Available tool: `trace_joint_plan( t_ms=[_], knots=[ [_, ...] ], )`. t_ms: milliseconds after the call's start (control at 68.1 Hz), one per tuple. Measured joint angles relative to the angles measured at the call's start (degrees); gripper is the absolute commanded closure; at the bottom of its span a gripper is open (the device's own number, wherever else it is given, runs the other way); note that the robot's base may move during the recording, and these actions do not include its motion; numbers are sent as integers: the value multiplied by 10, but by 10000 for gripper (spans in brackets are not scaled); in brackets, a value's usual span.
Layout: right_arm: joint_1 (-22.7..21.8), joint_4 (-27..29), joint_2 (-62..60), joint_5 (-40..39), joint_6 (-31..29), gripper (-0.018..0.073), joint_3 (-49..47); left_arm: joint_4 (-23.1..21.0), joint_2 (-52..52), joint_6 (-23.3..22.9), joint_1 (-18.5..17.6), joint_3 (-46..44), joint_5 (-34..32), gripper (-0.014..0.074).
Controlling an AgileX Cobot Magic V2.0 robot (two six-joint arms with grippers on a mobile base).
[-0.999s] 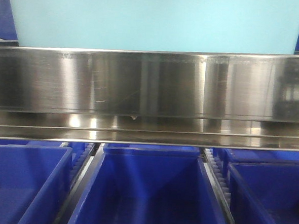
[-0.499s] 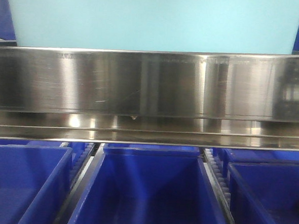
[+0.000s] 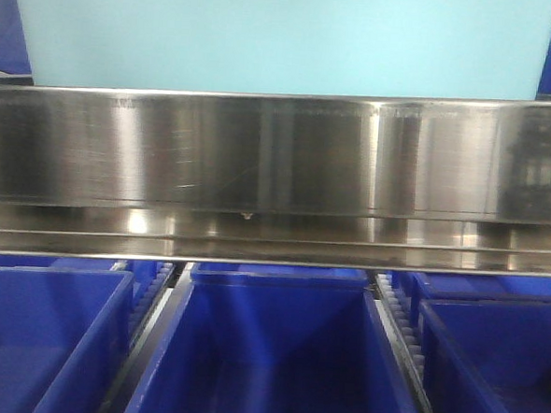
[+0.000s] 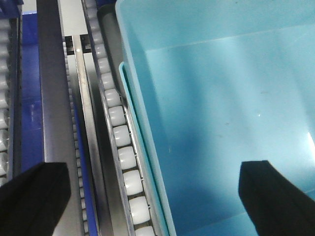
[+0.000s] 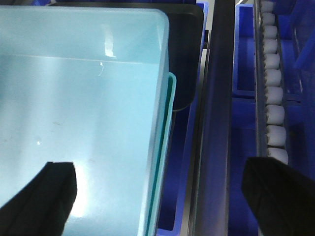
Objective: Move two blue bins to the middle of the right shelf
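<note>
Resting on the right shelf middle (image 3: 279, 155), the two blue bins (image 5: 83, 98) appear nested and placed; only arm withdrawal is judged left. Left gripper (image 4: 152, 167) and right gripper (image 5: 162, 164) are spread wide astride the bin walls, nothing clamped. Roller tracks (image 4: 120, 137) are noted alongside, dark-blue crates (image 3: 271, 356) below
</note>
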Motion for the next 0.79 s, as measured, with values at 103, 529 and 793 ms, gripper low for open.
trace_joint_plan(
  t_ms=[103,529,793],
  knots=[
    [0,0,0,0,0,0,16,-1,-1,0,0,26,-11,-5],
    [0,35,0,-69,0,0,205,-24,7,-1,0,169,-107,-5],
    [0,51,-6,-137,0,0,263,-39,39,-1,0,176,-119,12]
  ],
)
